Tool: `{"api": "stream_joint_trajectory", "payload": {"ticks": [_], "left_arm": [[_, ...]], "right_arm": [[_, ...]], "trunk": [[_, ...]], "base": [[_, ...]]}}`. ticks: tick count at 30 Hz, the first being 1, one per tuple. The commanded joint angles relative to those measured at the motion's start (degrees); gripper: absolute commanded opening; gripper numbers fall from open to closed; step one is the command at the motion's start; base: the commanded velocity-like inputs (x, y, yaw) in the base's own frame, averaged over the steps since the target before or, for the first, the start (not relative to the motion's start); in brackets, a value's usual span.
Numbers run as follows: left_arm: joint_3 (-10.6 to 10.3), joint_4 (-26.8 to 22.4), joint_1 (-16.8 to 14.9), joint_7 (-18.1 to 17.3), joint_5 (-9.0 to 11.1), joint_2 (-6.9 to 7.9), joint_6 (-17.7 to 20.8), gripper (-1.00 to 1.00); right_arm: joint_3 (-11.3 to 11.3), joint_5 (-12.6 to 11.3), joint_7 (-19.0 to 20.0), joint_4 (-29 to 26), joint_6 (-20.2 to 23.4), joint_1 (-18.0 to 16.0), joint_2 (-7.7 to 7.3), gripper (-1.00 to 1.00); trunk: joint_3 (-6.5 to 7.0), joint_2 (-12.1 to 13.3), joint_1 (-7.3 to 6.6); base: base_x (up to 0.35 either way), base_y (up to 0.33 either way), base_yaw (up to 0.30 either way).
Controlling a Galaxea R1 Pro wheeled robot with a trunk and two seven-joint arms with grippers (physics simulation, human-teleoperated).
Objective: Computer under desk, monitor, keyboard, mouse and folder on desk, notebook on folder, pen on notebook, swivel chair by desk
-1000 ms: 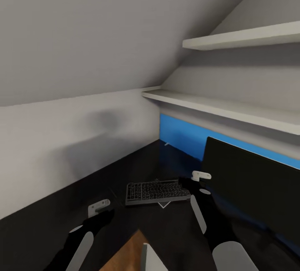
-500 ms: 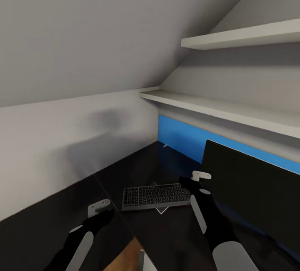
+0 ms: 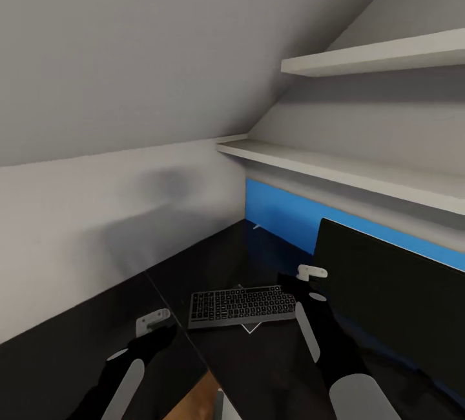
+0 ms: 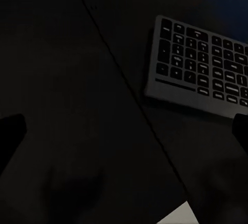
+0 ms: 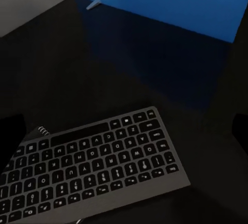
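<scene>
The black worktop (image 3: 226, 259) runs into a corner under a sloping grey ceiling, with a pale wall at 9 o'clock and a blue back panel (image 3: 284, 210) at 1 o'clock. Two white shelves (image 3: 361, 168) are fixed above the panel, one over the other. A thin seam crosses the glossy top diagonally.

The keyboard (image 3: 240, 306) lies flat at the middle of the worktop, just beside the lower corner of the monitor (image 3: 394, 297), which stands at 3 o'clock — dark screen, blank. In the right wrist view a small wire spiral (image 5: 43, 131) peeps out from under the keyboard's edge.

The left pincer (image 3: 154, 321) hovers over bare worktop at 7 o'clock; its wrist view shows the fingers spread wide. The right pincer (image 3: 311, 273) hangs between keyboard and monitor — also spread, pinching nothing.
</scene>
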Motion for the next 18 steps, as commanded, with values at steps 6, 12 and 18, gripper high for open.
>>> {"api": "stream_joint_trajectory", "payload": {"ticks": [6,12,18], "left_arm": [[-0.17,-0.3,-0.02,0.57,0.64,0.08,0.06,1.0],[-0.15,-3.99,-0.06,0.58,0.65,0.2,0.11,1.0],[0.1,-9.66,-0.07,0.65,0.7,0.38,0.5,1.0]], "right_arm": [[-0.05,-0.34,-0.14,-0.09,0.19,-0.01,0.04,1.0],[0.28,-0.26,-0.14,-0.02,-1.26,-0.01,0.14,1.0],[2.55,-0.14,-0.51,0.03,-2.05,-0.12,0.18,1.0]], "trunk": [[-0.03,-0.05,0.02],[-0.03,-0.05,0.02],[-0.03,-0.05,0.02]], "base": [[0.0,0.0,0.0],[0.0,0.0,0.0],[0.0,0.0,0.0]]}}
